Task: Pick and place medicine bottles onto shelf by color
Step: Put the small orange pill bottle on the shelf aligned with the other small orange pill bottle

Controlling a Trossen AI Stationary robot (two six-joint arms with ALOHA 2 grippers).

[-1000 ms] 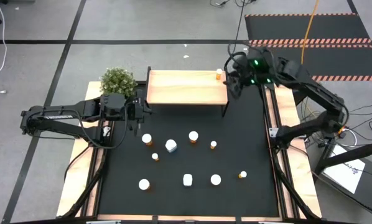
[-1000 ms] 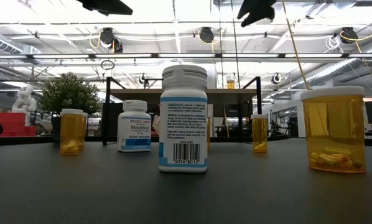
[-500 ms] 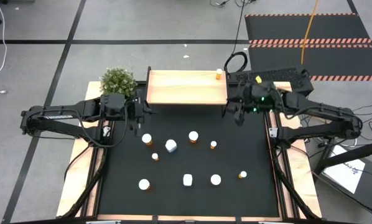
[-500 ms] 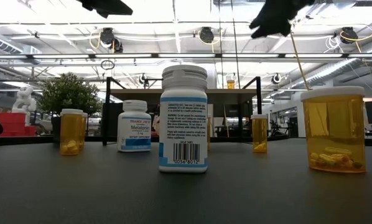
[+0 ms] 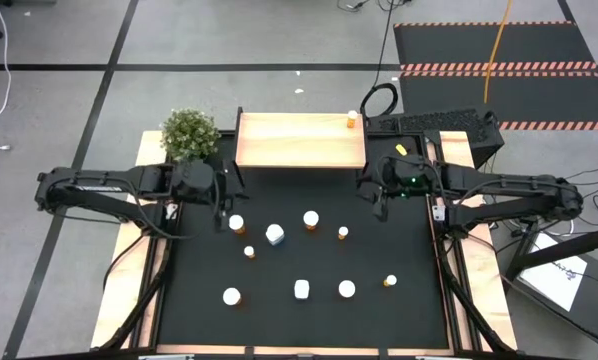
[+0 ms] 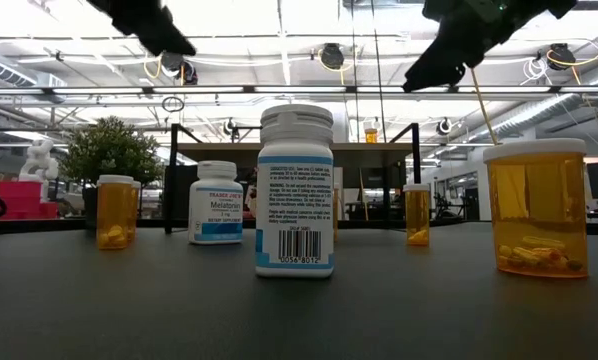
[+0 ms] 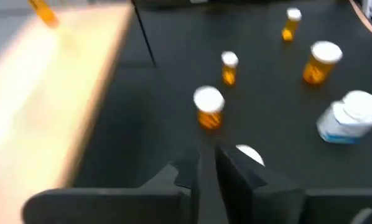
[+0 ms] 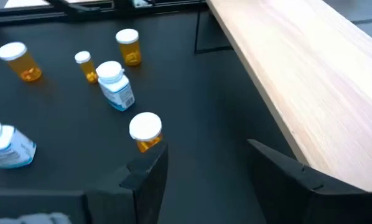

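Observation:
Several medicine bottles stand on their bases on the black mat (image 5: 409, 300): orange ones with white caps (image 5: 310, 219) (image 5: 236, 224) and white ones (image 5: 275, 235) (image 5: 301, 289). One tiny orange bottle (image 5: 352, 120) stands on the light-wood shelf (image 5: 301, 140) at its far right corner. My left gripper (image 5: 219, 205) is shut and empty above the mat, close to an orange bottle whose white cap (image 7: 249, 154) shows just past its fingers. My right gripper (image 5: 379, 200) is open and empty, beside the shelf's right end (image 8: 298, 81) and above the mat.
A potted plant (image 5: 190, 131) stands at the shelf's left end. Pale wooden rails (image 5: 471, 260) run along the mat's sides. In the low view a white bottle (image 6: 295, 190) and an orange bottle (image 6: 536, 208) stand close to the near edge. Open mat lies right of the bottles.
My right gripper has gone from above the shelf's right end toward the near edge and down, to the mat beside the shelf. My left gripper has gone a little toward the near edge and down, toward the nearest orange bottle. No bottle has moved.

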